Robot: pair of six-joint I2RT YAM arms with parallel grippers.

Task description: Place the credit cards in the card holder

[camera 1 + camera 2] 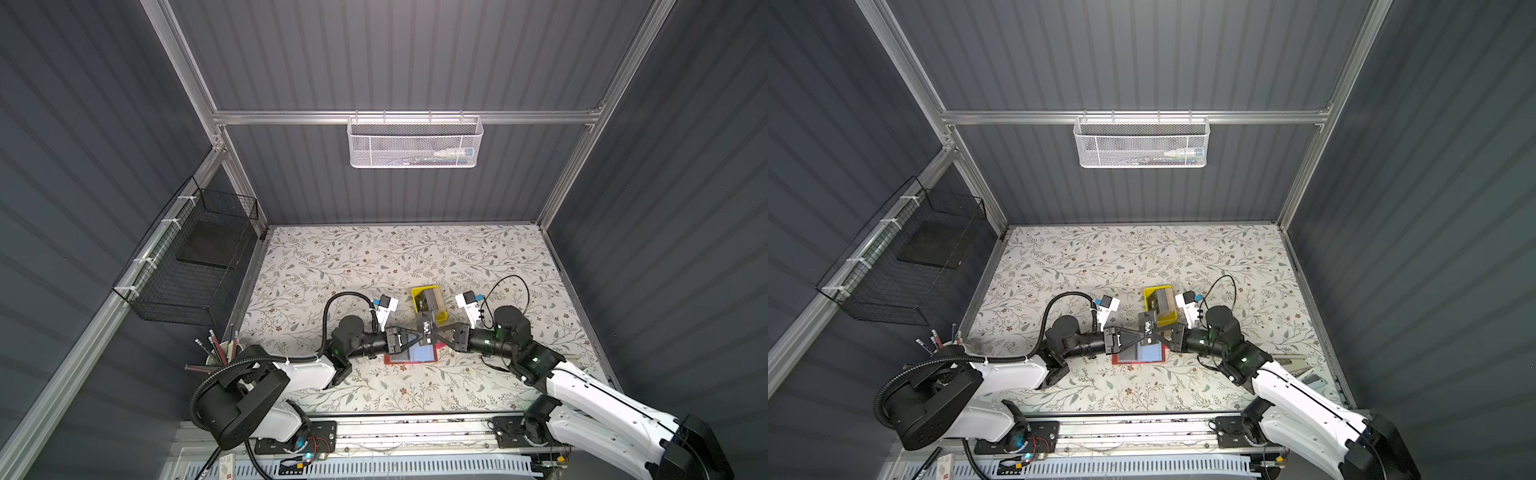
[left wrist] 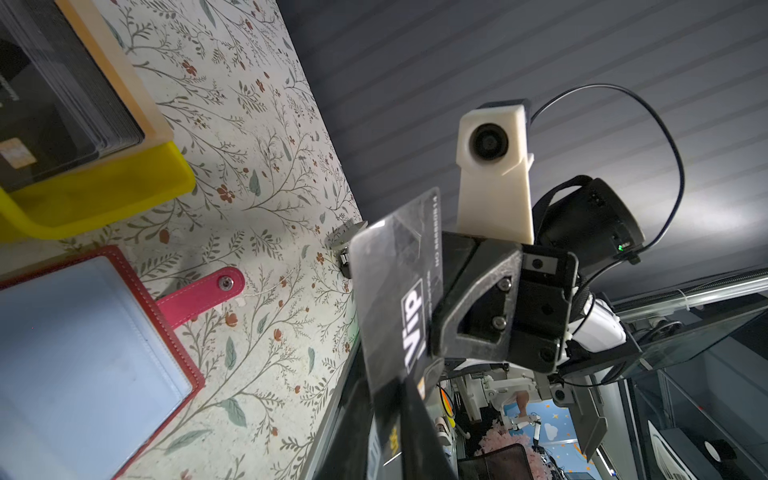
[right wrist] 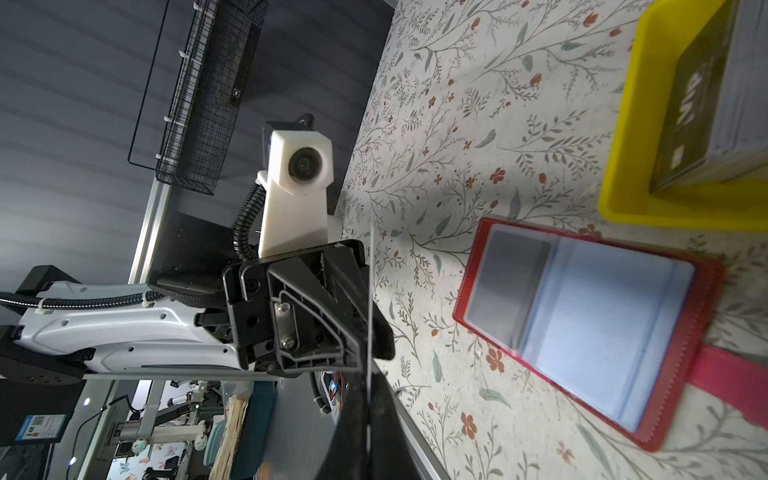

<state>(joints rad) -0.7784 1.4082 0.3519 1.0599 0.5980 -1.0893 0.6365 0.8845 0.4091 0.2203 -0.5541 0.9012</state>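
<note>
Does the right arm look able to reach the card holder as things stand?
Probably yes: the holder lies open right below the right gripper, though the left gripper meets it at the VIP card.

I see both arms meeting over the middle of the floral table (image 1: 1059, 257). My right gripper (image 1: 1158, 332) pinches a black card (image 1: 1147, 328) lettered "Vip", held above the open red card holder (image 1: 1148, 353). The left gripper (image 1: 1139, 333) has its fingers drawn to a point at the card's other side, though I can't tell whether it grips. Just behind, a yellow tray (image 1: 1169, 319) holds a stack of cards (image 1: 1163, 302).
</note>
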